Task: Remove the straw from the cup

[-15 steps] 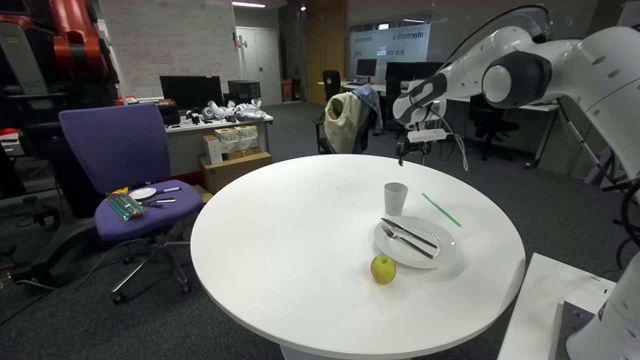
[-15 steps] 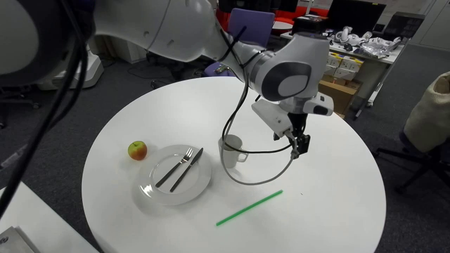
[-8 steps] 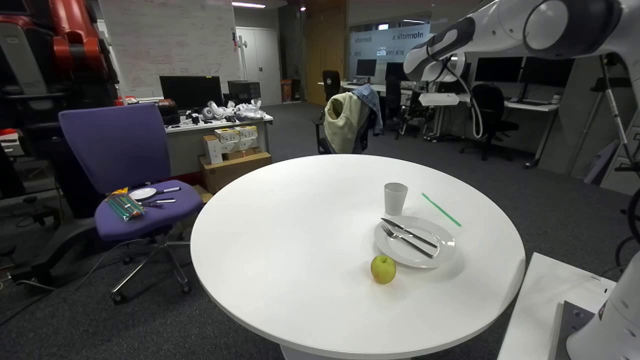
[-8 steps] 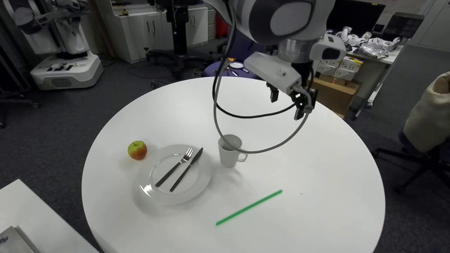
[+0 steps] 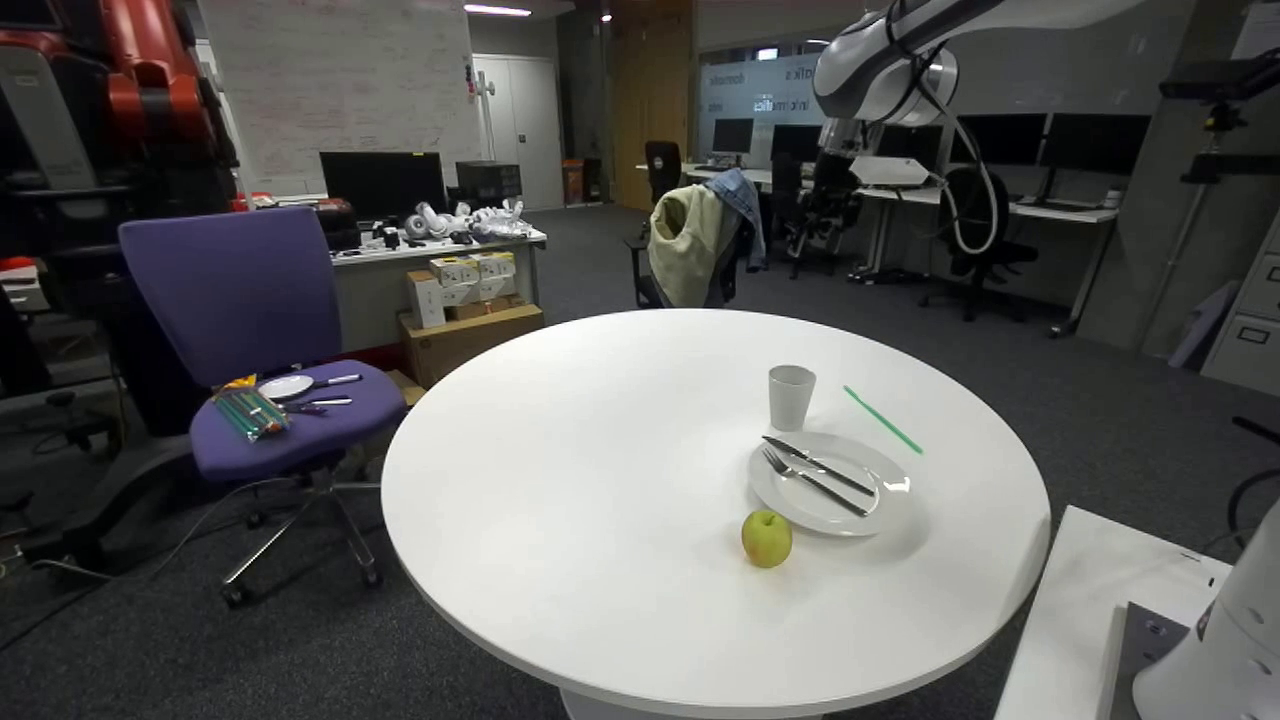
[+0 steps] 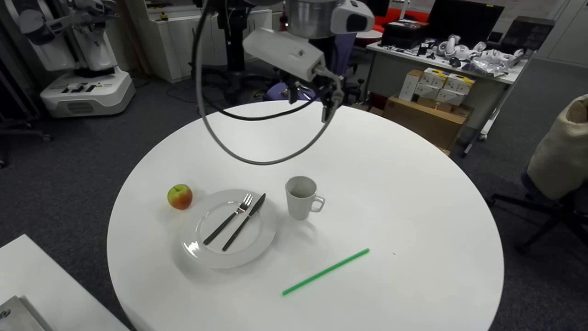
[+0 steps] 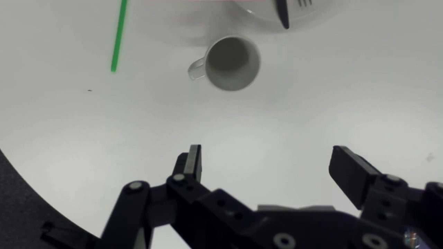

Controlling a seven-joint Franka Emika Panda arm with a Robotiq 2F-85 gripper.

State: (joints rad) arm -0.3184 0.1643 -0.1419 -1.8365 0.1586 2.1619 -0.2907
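Note:
The green straw lies flat on the white round table, apart from the cup, in both exterior views point(image 5: 883, 420) point(image 6: 325, 272). Part of it shows at the upper left of the wrist view point(image 7: 118, 38). The white cup with a handle stands upright in both exterior views point(image 5: 790, 400) point(image 6: 299, 204). The wrist view looks down into the cup point(image 7: 235, 81), and no straw shows in it. My gripper point(image 6: 308, 106) is high above the table, away from straw and cup. In the wrist view the gripper point(image 7: 266, 152) has its fingers wide apart with nothing between them.
A white plate point(image 6: 262, 246) with a fork point(image 6: 227, 221) and a knife point(image 6: 243, 226) on it stands beside the cup. An apple point(image 6: 179, 196) sits past the plate. The round table's edge point(image 5: 420, 590) and a purple chair point(image 5: 240, 300) are in view.
The arm and gripper have risen from near the table; in an exterior view the gripper also shifted left. The straw, cup, plate and apple have not moved.

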